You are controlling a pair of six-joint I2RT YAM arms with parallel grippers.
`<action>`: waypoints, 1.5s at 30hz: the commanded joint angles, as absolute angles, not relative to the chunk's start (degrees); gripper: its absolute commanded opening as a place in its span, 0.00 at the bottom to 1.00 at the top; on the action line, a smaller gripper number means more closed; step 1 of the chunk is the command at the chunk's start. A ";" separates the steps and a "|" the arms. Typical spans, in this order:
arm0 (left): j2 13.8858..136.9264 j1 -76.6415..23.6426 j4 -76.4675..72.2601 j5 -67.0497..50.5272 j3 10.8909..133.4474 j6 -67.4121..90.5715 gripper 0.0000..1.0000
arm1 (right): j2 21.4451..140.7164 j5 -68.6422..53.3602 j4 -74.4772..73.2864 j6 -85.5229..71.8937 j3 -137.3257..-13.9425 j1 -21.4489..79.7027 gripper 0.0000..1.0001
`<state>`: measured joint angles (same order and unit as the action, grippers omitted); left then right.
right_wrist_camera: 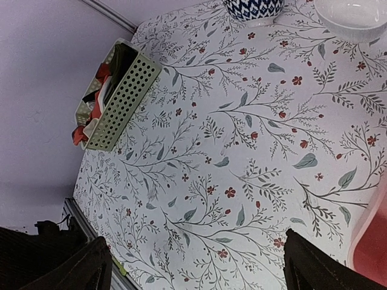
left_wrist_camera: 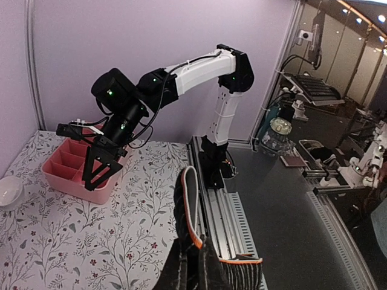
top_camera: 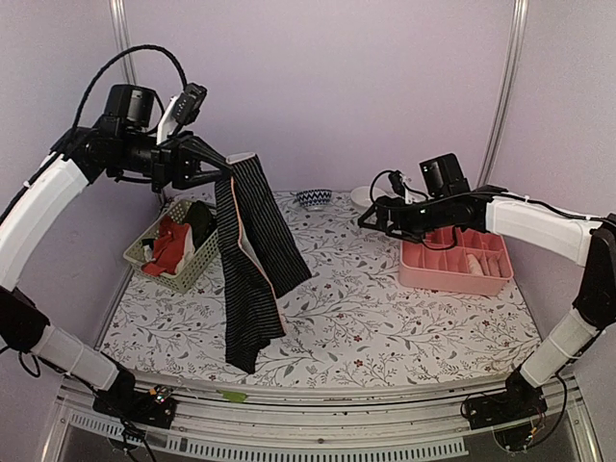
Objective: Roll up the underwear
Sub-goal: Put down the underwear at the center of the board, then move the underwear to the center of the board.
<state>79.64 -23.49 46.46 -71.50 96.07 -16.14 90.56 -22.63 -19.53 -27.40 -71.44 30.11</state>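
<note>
Nothing is rolled yet — the left gripper, clenched on the black ribbed cloth underwear, dangles it left of centre. The right gripper gapes empty; the red-orange garment apparently lies in the pale green perforated basket — untouched.

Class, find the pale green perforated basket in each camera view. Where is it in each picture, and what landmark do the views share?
Top external: pale green basket at left, beside the hanging black underwear.
Left wrist: not in it.
Right wrist: upper left.
Shared landmark: the white bowl, seen in all three.
</note>
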 commanded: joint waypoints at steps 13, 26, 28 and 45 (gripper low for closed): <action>100.38 -2.30 55.08 -54.80 94.09 -38.37 0.96 | 89.48 -22.54 -19.19 -29.60 -65.70 31.63 0.97; 75.61 -8.15 46.24 -45.18 55.88 -37.42 0.96 | 117.25 -31.65 -19.71 -30.95 -88.48 43.81 0.70; 73.72 -8.27 46.14 -45.50 53.76 -37.36 0.96 | 121.90 -31.73 -20.03 -29.09 -94.79 45.66 0.69; 70.64 -8.47 46.27 -45.65 54.27 -36.46 0.95 | 138.28 -25.88 -22.12 -8.26 -106.71 46.16 0.69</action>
